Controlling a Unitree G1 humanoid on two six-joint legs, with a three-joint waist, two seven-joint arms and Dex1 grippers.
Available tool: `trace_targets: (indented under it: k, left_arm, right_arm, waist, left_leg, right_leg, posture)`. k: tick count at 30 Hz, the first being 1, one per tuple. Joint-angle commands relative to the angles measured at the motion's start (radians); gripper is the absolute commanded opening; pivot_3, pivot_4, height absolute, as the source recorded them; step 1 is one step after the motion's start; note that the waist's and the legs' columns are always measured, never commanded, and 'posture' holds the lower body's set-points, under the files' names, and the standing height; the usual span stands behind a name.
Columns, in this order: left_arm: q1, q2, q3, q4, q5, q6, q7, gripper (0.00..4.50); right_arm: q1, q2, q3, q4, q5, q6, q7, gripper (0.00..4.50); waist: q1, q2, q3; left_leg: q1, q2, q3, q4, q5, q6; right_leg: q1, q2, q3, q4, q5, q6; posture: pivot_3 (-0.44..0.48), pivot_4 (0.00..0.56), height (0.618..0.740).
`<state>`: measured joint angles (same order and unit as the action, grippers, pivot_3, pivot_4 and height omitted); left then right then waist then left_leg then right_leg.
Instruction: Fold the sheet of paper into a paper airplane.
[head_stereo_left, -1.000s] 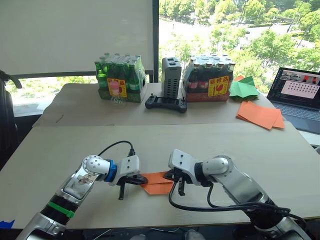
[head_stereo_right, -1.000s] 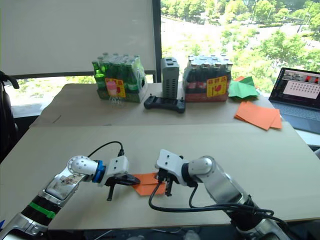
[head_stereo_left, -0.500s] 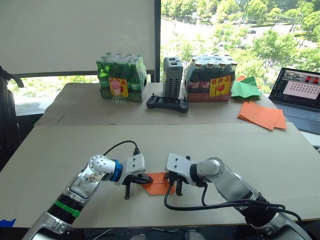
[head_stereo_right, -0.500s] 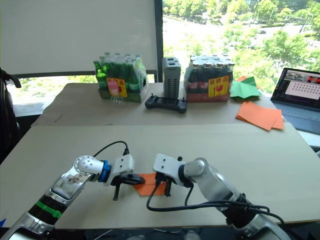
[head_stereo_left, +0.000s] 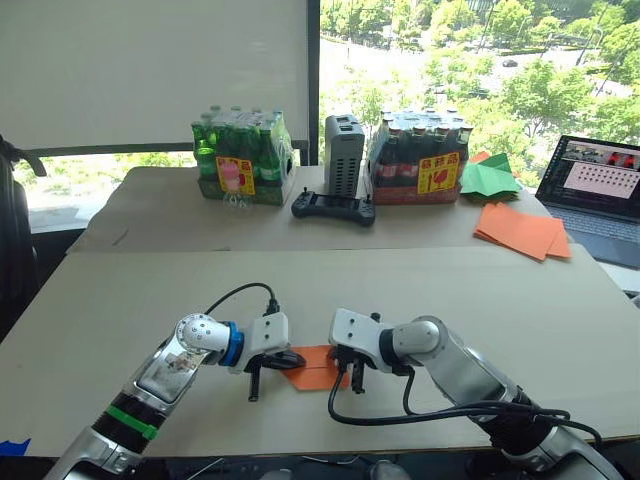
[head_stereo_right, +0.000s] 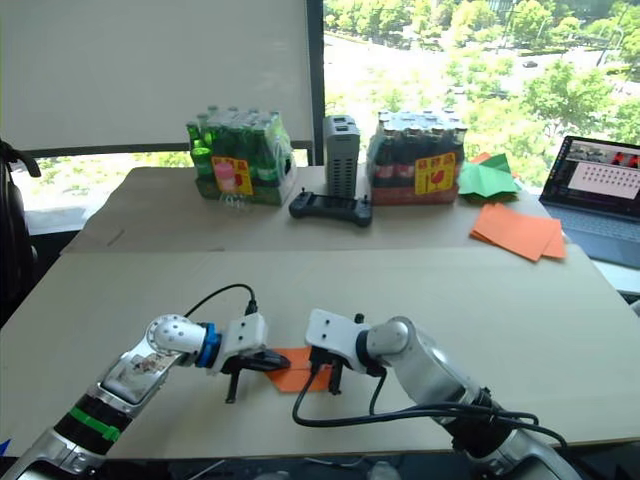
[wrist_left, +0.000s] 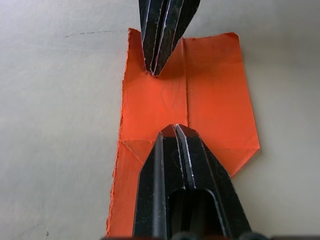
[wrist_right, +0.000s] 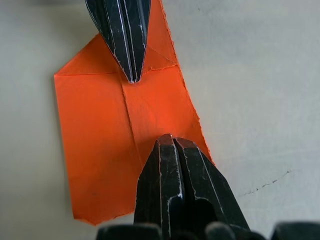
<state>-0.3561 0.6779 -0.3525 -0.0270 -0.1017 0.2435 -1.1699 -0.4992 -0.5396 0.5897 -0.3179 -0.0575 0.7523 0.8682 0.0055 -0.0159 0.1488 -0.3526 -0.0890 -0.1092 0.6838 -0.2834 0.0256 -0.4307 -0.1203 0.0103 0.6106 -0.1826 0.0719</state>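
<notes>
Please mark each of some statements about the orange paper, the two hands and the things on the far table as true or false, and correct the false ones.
1. Both the left hand and the right hand have their fingers shut and press their tips on the sheet of paper. True.
2. The sheet of paper is held up in the air. False: it lies flat on the near table.
3. The stack of orange sheets lies on the far table near the laptop. True.
4. The sheet of paper is green. False: it is orange; the green paper pieces lie beside the bottle pack.
</notes>
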Motion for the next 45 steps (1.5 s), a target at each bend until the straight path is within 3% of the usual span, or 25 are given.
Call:
trace_targets:
  k: [1,11,21,25,31,33,39,45]
  left_arm:
    - [0.06,0.058,-0.021,0.063,0.058,0.014,-0.006,0.0]
    - [0.142,0.154,0.058,0.028,0.025,0.011,-0.013,0.0]
    - [0.164,0.16,0.146,-0.054,-0.036,0.074,0.002,0.0]
    - [0.165,0.153,0.217,-0.128,-0.119,0.159,0.019,0.0]
    - [0.216,0.152,0.373,-0.287,-0.298,0.34,0.058,0.0]
    - [0.241,0.153,0.391,-0.311,-0.313,0.365,0.075,0.0]
    - [0.275,0.154,0.404,-0.345,-0.329,0.379,0.098,0.0]
    - [0.305,0.151,0.431,-0.355,-0.374,0.365,0.092,0.0]
  right_arm:
    - [0.024,-0.016,0.038,0.035,-0.014,0.048,0.012,0.03]
    - [0.014,-0.009,0.041,0.05,-0.015,0.04,0.01,0.03]
    - [0.006,0.002,0.031,0.049,-0.007,0.03,0.012,0.03]
    - [0.007,0.022,-0.02,-0.003,0.027,0.025,0.004,0.03]
    - [0.0,0.047,-0.154,-0.132,0.139,0.103,0.003,0.03]
    - [-0.002,0.051,-0.183,-0.149,0.174,0.127,0.001,0.95]
    - [-0.038,0.077,-0.266,-0.125,0.264,0.17,-0.004,2.93]
    - [-0.043,0.036,-0.259,-0.014,0.293,0.128,0.029,2.93]
  waist:
    - [-0.005,0.0,-0.001]
    - [-0.022,0.002,-0.003]
    - [-0.023,0.002,-0.003]
    - [-0.024,0.0,-0.002]
    - [-0.021,-0.003,0.011]
    - [-0.02,-0.003,0.011]
    - [-0.02,-0.006,0.015]
    - [-0.02,-0.006,0.015]
  left_leg:
    - [0.0,0.0,0.0,0.0,0.0,0.0]
    - [0.005,0.003,0.0,-0.005,0.0,0.0]
    - [0.005,0.005,0.0,-0.006,0.0,0.0]
    - [0.004,0.006,0.0,-0.005,0.0,-0.001]
    - [-0.014,0.007,0.0,-0.004,0.003,-0.007]
    - [-0.021,0.007,0.0,-0.004,0.005,-0.009]
    - [-0.022,0.006,0.002,-0.004,0.004,-0.008]
    - [-0.021,0.007,0.002,-0.004,0.005,-0.009]
  right_leg:
    - [0.0,0.0,0.0,0.0,0.0,0.0]
    - [0.001,0.003,0.0,0.0,-0.001,-0.001]
    - [0.001,0.004,0.001,0.0,-0.001,0.0]
    - [-0.001,0.005,0.001,0.0,-0.001,-0.001]
    - [-0.02,0.008,0.001,0.001,0.004,-0.009]
    - [-0.028,0.008,0.0,0.002,0.013,-0.021]
    - [-0.028,0.007,0.0,0.0,0.013,-0.021]
    - [-0.027,0.008,0.0,0.0,0.013,-0.022]
  posture:
    - [0.0,0.15,0.699]
    - [0.0,0.15,0.699]
    - [0.0,0.15,0.699]
    - [0.0,0.15,0.699]
    - [0.0,0.15,0.699]
    - [0.0,0.15,0.699]
    - [0.0,0.15,0.699]
    - [0.0,0.15,0.699]
